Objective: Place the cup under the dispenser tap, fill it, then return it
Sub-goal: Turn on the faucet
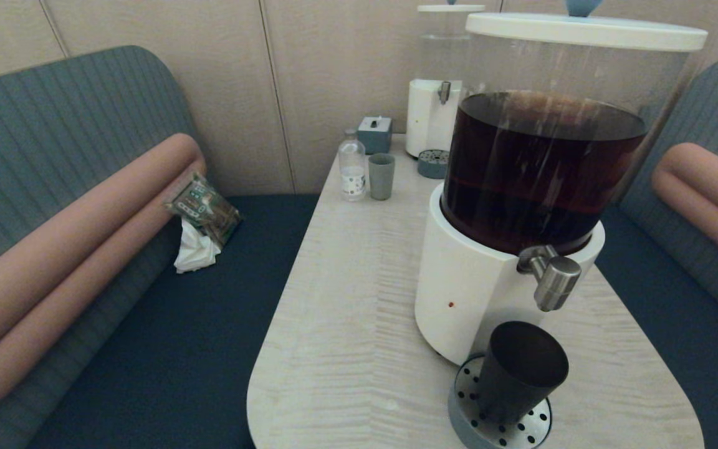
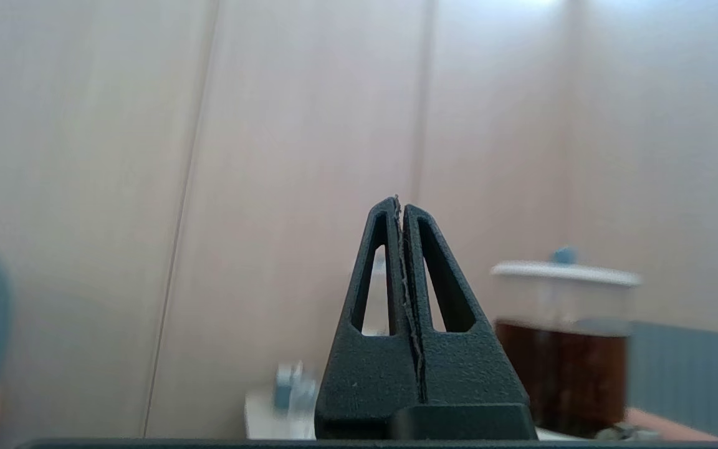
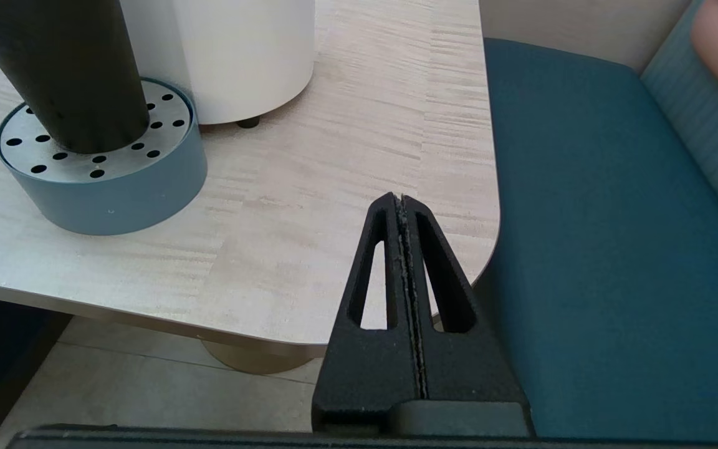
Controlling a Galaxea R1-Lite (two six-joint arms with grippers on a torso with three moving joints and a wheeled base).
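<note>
Cup: the black cup (image 1: 521,371) stands upright on the round drip tray (image 1: 472,425), at the near end of the worktop (image 1: 346,324).
Tap: the silver dispenser tap (image 1: 549,275) sticks out of the big dispenser (image 1: 540,168) full of dark brown drink. It hangs just above the cup's open mouth.
Inside the cup: it looks dark. I cannot tell if there is drink in it yet.
Left end effector (image 2: 401,206): its two fingers are pressed together with nothing between them. It points up at the wall, away from the cup.
Right end effector (image 3: 400,201): its fingers are pressed together too, with nothing in them. It sits low by the near right corner of the worktop, apart from the cup.
Done: the cup looks to be in place under the tap.
Left to do: I think the tap must be opened to fill the cup, if it is not full already. Then the cup has to go back.
Other things: a grey-green cup (image 1: 381,176), a small bottle (image 1: 352,165) and a smaller dispenser (image 1: 435,93) stand at the far end.
</note>
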